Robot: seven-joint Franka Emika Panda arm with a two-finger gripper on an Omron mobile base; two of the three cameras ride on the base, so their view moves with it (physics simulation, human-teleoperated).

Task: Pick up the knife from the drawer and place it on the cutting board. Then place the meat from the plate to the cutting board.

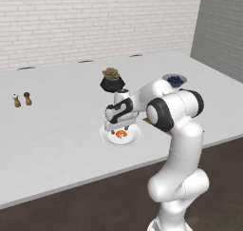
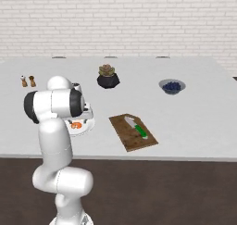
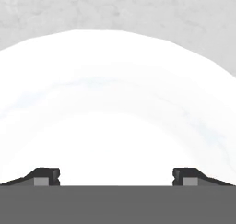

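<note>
Your pincer (image 3: pixel 115 176) hangs spread wide, empty, just above the plate (image 1: pixel 134 138).
The meat (image 1: pixel 121 134) lies on that plate; the knife (image 2: pixel 137 127) rests on the cutting board (image 2: pixel 127 138).

Bright, even, soft-shadowed render; whited-out hand view.

green-handled knife (image 2: pixel 137 127) flat on brown cutting board (image 2: pixel 133 132); orange-red meat (image 1: pixel 121 134) on white plate (image 1: pixel 133 139).

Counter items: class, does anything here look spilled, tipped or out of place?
Nothing stands out. The knife lies flat on the cutting board, the meat sits on the plate, and the plant pot stands upright.
</note>
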